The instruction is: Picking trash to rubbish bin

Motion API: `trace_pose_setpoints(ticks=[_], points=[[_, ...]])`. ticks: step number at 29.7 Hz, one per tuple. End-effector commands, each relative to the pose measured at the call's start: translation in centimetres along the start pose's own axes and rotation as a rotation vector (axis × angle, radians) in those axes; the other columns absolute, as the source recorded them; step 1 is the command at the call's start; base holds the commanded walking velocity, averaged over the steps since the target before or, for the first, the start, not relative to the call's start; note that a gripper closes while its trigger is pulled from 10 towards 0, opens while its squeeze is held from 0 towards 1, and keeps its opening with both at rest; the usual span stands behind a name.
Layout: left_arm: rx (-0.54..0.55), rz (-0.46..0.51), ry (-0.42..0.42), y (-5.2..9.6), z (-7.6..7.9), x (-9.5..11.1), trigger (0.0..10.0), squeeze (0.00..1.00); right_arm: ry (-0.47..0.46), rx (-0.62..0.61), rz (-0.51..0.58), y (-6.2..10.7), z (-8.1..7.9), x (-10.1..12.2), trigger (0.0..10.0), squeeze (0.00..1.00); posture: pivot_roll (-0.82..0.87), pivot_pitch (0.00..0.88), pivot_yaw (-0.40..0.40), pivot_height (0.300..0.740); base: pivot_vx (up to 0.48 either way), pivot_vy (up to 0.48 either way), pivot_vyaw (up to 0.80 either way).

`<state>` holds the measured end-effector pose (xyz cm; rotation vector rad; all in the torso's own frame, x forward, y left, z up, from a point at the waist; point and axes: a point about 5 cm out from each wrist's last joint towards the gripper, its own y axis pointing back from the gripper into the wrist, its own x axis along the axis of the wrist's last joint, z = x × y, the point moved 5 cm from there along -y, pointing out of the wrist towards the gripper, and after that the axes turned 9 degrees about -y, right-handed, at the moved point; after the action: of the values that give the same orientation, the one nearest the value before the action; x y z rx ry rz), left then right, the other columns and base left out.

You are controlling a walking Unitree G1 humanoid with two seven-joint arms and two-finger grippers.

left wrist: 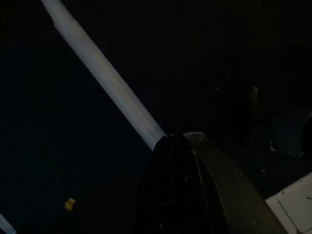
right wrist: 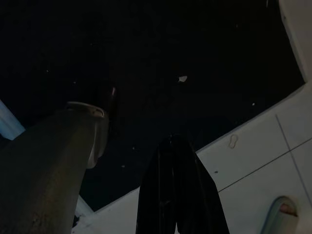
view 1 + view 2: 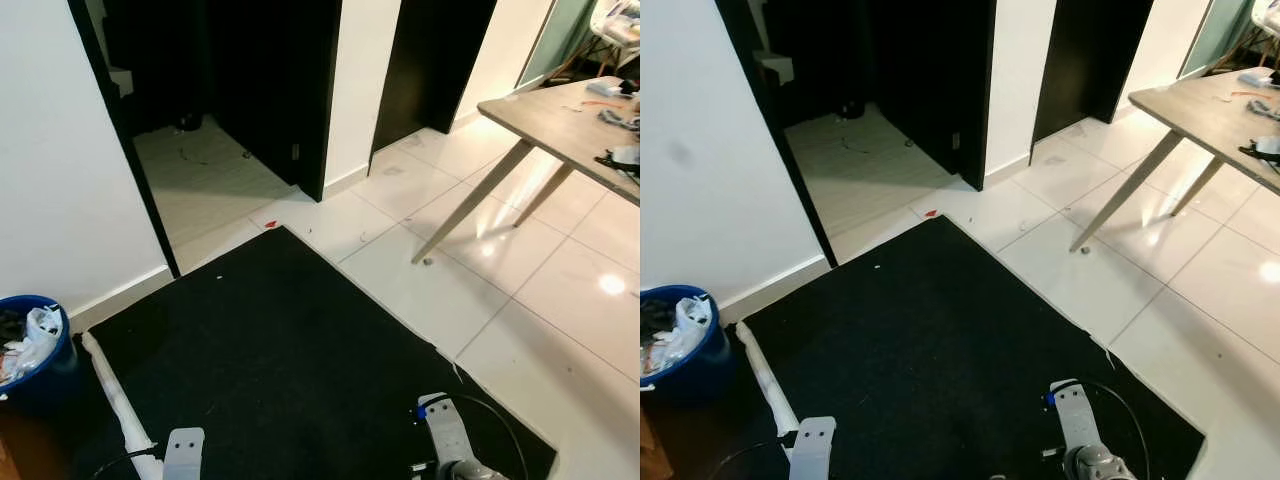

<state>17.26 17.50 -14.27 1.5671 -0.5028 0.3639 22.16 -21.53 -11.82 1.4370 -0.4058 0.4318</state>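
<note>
Left wrist view picks up a tiny yellow scrap [image 1: 70, 204] on the big black floor mat [image 3: 290, 370], close beside the left gripper [image 1: 181, 146], whose fingers look pressed together. Right gripper [image 2: 176, 146] looks pinched shut too, hanging over the mat's edge by the white tiles. Round blue rubbish bin [image 3: 38, 352], already stuffed and cut off, sits well left of the left gripper, past a white rolled tube [image 3: 115, 395].
</note>
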Motion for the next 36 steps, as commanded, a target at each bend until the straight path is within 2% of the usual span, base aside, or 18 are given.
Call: trace_pose_setpoints(ticks=[1, 26, 28, 29, 36], points=[[0.006, -0.020, 0.006, 0.1, -0.2, -0.7, 10.0, 0.00, 0.005, 0.006, -0.012, 0.0, 0.0, -0.4, 10.0, 0.00, -0.01, 0.025, -0.002, 0.740, 0.000, 0.000, 0.00], [0.011, -0.007, -0.002, 0.0, -0.1, -0.2, 10.0, 0.00, -0.001, 0.032, -0.011, -0.1, -0.7, 0.1, 10.0, 0.00, -0.01, 0.023, -0.005, 0.740, 0.000, 0.000, -0.78], [-0.001, -0.001, 0.019, 0.0, 0.0, -0.1, 10.0, 0.00, -0.019, 0.042, -0.011, -0.1, -0.8, 0.1, 10.0, 0.16, -0.01, 0.020, -0.006, 0.740, 0.000, 0.000, -0.78], [-0.014, 0.003, 0.035, 0.0, 0.1, 0.0, 10.0, 1.00, -0.022, 0.050, -0.008, 0.0, -0.9, 0.2, 10.0, 1.00, -0.01, 0.019, -0.006, 0.740, 0.000, 0.000, -0.80], [-0.028, 0.017, 0.063, -0.1, 0.3, 0.5, 10.0, 1.00, -0.027, 0.048, -0.005, -0.1, -0.8, 0.4, 10.0, 1.00, -0.01, 0.009, -0.010, 0.740, 0.000, 0.000, -0.80]])
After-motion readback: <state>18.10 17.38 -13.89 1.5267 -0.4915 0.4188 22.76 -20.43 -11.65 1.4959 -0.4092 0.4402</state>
